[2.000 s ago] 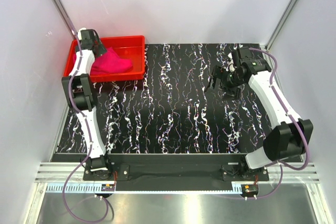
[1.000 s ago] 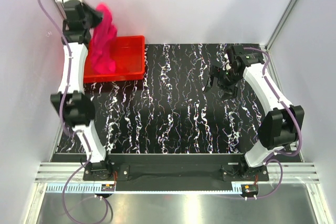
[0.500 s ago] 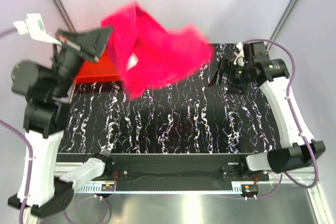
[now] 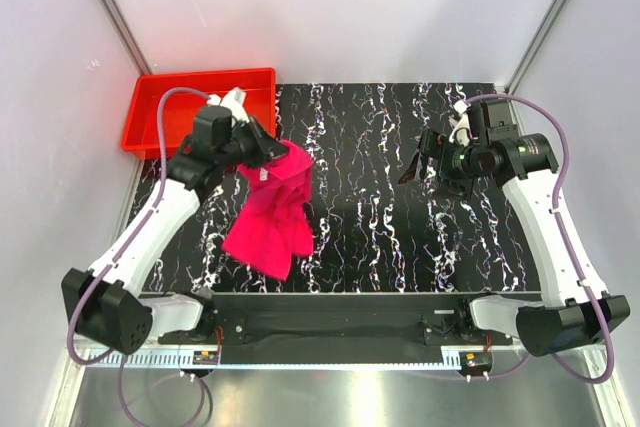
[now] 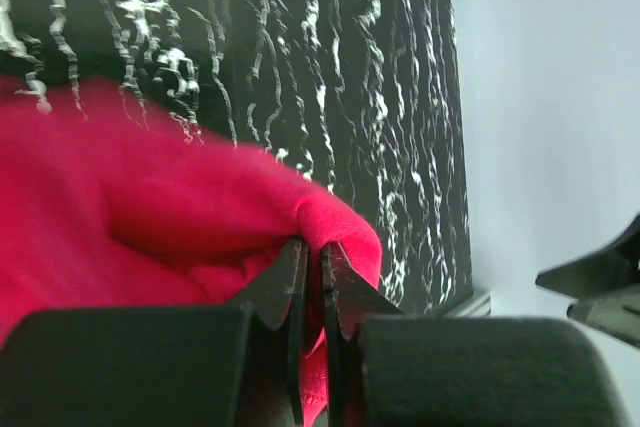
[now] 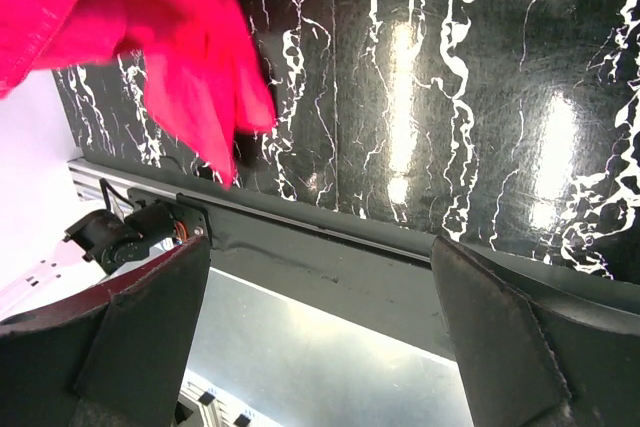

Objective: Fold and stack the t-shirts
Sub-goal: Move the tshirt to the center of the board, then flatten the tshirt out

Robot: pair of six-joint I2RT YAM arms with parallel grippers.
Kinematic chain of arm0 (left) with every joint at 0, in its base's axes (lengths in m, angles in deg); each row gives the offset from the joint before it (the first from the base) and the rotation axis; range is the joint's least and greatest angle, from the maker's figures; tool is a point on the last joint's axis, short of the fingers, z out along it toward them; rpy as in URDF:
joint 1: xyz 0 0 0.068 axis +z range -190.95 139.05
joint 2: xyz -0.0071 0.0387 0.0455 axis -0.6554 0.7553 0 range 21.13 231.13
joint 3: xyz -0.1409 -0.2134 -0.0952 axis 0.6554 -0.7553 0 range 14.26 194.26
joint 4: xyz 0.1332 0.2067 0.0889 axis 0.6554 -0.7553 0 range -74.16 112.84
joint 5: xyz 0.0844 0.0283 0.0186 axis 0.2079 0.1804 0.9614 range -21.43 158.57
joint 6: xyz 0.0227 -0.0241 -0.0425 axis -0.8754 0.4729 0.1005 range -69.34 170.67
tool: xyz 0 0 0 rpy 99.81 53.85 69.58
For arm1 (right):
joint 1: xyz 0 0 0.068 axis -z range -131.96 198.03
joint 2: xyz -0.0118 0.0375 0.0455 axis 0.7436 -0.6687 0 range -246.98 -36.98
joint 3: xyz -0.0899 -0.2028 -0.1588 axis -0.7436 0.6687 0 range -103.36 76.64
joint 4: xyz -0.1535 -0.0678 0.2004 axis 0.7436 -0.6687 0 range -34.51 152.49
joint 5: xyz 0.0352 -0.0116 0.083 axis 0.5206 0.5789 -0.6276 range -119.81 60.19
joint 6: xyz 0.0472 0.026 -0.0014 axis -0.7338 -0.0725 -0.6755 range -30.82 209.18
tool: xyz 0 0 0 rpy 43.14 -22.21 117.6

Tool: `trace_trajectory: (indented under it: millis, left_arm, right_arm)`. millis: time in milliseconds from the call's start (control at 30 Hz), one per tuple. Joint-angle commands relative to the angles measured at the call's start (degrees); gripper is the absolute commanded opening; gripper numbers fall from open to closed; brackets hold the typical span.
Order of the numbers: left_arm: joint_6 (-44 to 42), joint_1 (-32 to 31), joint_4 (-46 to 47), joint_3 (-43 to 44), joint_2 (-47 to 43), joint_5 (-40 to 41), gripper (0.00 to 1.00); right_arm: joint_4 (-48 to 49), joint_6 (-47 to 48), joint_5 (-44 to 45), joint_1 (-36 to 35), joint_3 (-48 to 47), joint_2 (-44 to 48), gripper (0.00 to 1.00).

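My left gripper (image 5: 312, 249) is clamped narrow on a fold of the bright magenta-pink soft cloth t-shirt (image 4: 272, 215). The t-shirt hangs bunched just in front of the right end of the rigid red rectangular plastic tray (image 4: 200, 75). A wide strip of the black white-veined table top (image 4: 370, 237) lies to its right. I cannot make out sleeves or collar, nor whether the lower hem touches. The left arm reaches forward, bent at the elbow. My right gripper (image 6: 320, 245) hovers far right of the tray, fingers spread wide.
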Motion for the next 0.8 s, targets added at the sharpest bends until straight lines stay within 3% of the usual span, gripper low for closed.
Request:
trace_trajectory:
  millis: [0,133,267,367,433,467,500,567,633,767]
  left_arm:
    - [-2.1,-1.7,5.9,9.6,-0.5,-5.1,0.0]
    - [-1.8,-4.0,3.8,13.8,2.1,-6.8,0.0]
    - [0.6,-7.4,3.0,16.6,3.3,-8.1,0.01]
    - [3.3,-7.5,2.2,15.4,3.3,-9.1,0.17]
    - [0.2,-6.8,-1.7,13.7,0.2,-3.8,0.3]
    - [-1.1,-4.5,-4.7,12.4,-1.2,-0.8,0.54]
    - [-2.8,-2.5,-11.9,11.3,-4.0,3.7,0.65]
    - [-5.0,6.0,-16.9,8.9,-6.6,4.6,0.75]
    - [-9.4,9.8,-21.2,6.0,-10.4,6.7,0.83]
    - [-10.2,8.2,-18.6,0.1,-13.7,3.2,0.83]
  right_arm:
    - [0.4,-0.1,0.6,-0.3,0.1,0.4,1.0]
    - [1.5,-0.2,0.1,-0.3,1.9,0.9,1.0]
    - [5.1,1.2,-7.7,-0.4,3.4,0.9,1.0]
    - [7.7,0.9,-7.9,-0.3,3.7,1.0,0.99]
    - [7.6,0.9,-7.3,-0.3,3.2,0.0,0.97]
    - [7.5,1.5,-8.1,-0.4,3.1,-0.4,0.96]
    - [7.6,1.6,-8.7,-0.5,3.4,-1.4,0.94]
    - [8.2,1.4,-9.8,-0.9,4.5,-2.1,0.94]
    - [10.9,0.5,-11.0,-2.0,7.6,-3.0,0.9]
    - [18.7,-3.7,-14.6,-4.5,14.2,-5.0,0.87]
